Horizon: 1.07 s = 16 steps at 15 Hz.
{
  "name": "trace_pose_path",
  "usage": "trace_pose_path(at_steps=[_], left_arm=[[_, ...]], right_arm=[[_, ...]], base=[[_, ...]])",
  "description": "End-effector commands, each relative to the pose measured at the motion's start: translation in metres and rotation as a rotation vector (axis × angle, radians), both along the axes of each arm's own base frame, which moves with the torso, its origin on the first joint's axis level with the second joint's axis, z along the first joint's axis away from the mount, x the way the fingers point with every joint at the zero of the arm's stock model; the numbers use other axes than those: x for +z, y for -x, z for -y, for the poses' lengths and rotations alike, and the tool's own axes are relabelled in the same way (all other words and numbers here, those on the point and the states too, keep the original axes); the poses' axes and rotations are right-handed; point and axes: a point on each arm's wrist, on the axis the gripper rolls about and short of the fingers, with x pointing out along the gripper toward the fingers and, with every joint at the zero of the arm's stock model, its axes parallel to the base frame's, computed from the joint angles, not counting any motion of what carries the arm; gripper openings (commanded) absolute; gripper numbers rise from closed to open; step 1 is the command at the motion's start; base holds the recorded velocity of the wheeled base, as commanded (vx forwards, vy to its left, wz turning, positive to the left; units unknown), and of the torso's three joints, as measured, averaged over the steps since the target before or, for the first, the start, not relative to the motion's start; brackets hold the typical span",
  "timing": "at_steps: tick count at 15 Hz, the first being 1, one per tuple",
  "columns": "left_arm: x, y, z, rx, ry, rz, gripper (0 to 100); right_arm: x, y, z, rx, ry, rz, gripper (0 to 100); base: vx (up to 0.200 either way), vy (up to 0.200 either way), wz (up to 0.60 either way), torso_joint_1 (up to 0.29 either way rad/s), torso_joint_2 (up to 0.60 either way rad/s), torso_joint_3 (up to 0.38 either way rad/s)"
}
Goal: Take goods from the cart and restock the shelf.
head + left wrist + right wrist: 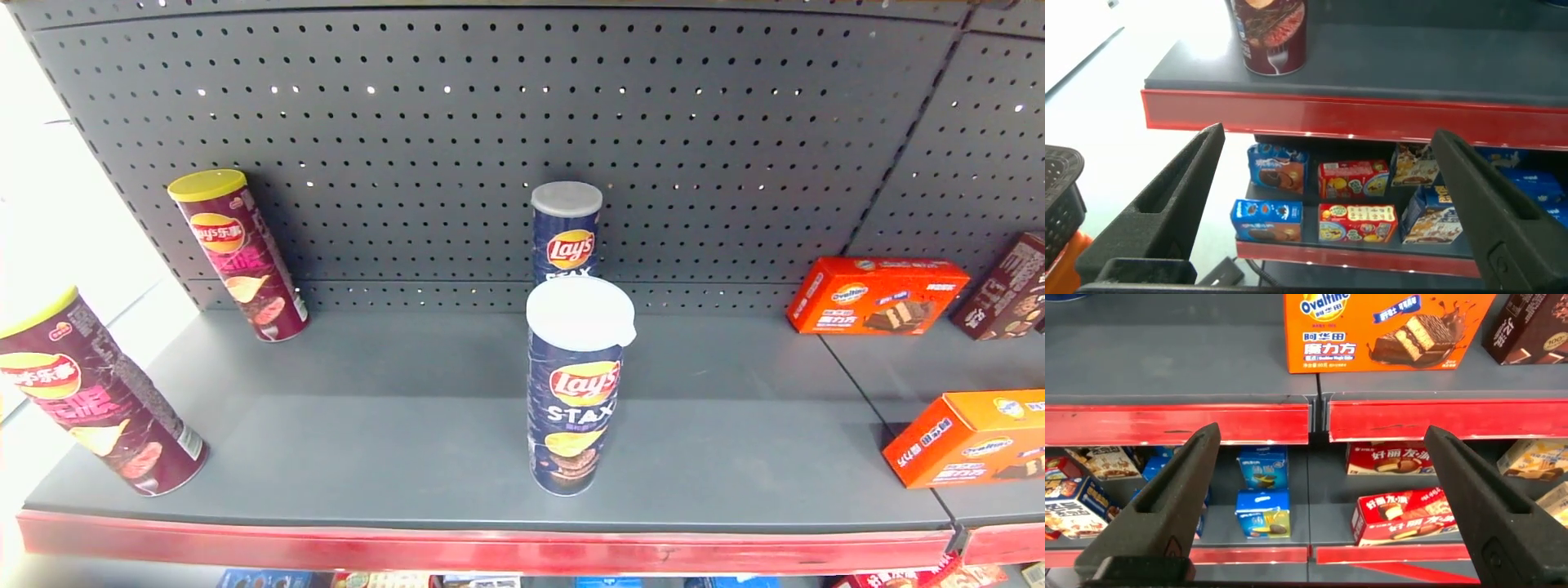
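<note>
— Where are the goods on your shelf [367,441]?
— In your head view a front blue can [571,408] stands upright at centre frame, a rear blue can [566,233] right behind it, near the pegboard [490,122]. A rear maroon can [241,257] sits upper left, a front maroon can [98,400] at the lower left edge.
— And your tools?
— Your left tool [1328,135] is spread wide, holding nothing, facing the shelf's red lip [1372,114]. Your right tool [1323,431] gapes empty too, facing an orange box [1388,331].

Orange box [878,296] — brown box [1002,287] beside
</note>
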Motion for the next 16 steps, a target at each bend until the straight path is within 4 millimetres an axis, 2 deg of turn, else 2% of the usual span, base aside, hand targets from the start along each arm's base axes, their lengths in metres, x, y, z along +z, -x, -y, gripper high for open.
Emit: trace_pose_path(at_steps=[1, 16], left_arm=[[0.0000, 0.0000, 0.0000, 0.001, 0.000, 0.001, 100], [0.0000, 0.0000, 0.0000, 0.001, 0.000, 0.001, 100]], right_arm=[[0.0000, -0.0001, 0.0000, 0.000, 0.000, -0.001, 100], [0.0000, -0.0001, 0.0000, 0.000, 0.000, -0.001, 100]], base=[[0.000, 0.000, 0.00, 0.000, 0.00, 0.000], [0.000, 0.000, 0.00, 0.000, 0.00, 0.000]])
